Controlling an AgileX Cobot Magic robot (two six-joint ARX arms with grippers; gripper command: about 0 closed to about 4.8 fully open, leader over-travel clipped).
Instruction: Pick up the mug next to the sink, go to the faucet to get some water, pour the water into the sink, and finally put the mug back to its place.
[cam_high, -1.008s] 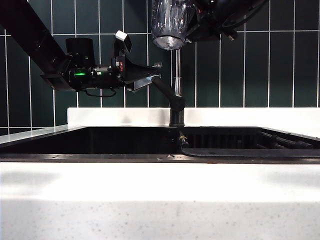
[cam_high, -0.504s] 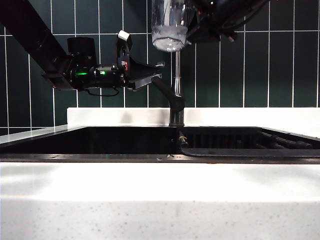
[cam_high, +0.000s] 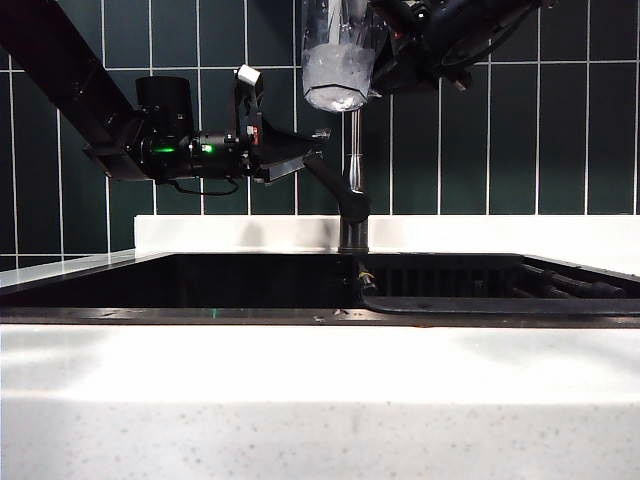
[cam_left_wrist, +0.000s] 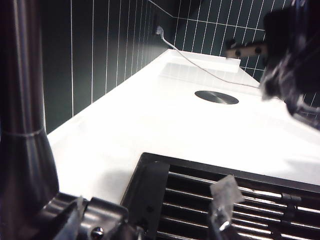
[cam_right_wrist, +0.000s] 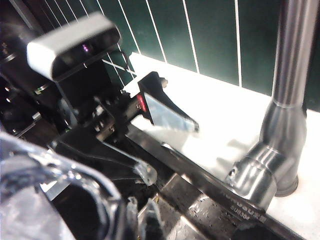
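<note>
The clear mug (cam_high: 338, 58) hangs high over the sink (cam_high: 200, 288), in front of the top of the faucet (cam_high: 354, 150), with frothy water in its bottom. My right gripper (cam_high: 382, 48) is shut on its wall from the right. In the right wrist view the mug (cam_right_wrist: 47, 192) fills the near corner beside that gripper (cam_right_wrist: 145, 220). My left gripper (cam_high: 292, 152) is open, one finger above and one below the tip of the slanted lever handle (cam_high: 330, 182). The left wrist view shows its fingertips (cam_left_wrist: 223, 192) apart beside the faucet (cam_left_wrist: 22, 115).
A black ribbed rack (cam_high: 560, 285) lies across the sink's right half. Dark green tiles (cam_high: 560, 140) form the wall behind. White counter (cam_high: 320, 420) runs along the front. In the left wrist view a round disc (cam_left_wrist: 216, 97) and a thin cable (cam_left_wrist: 200, 70) lie on the counter.
The mug has sunk a little in the right gripper, and its contents look whiter and frothier. The left gripper's wrist has turned to sit more level at the lever handle.
</note>
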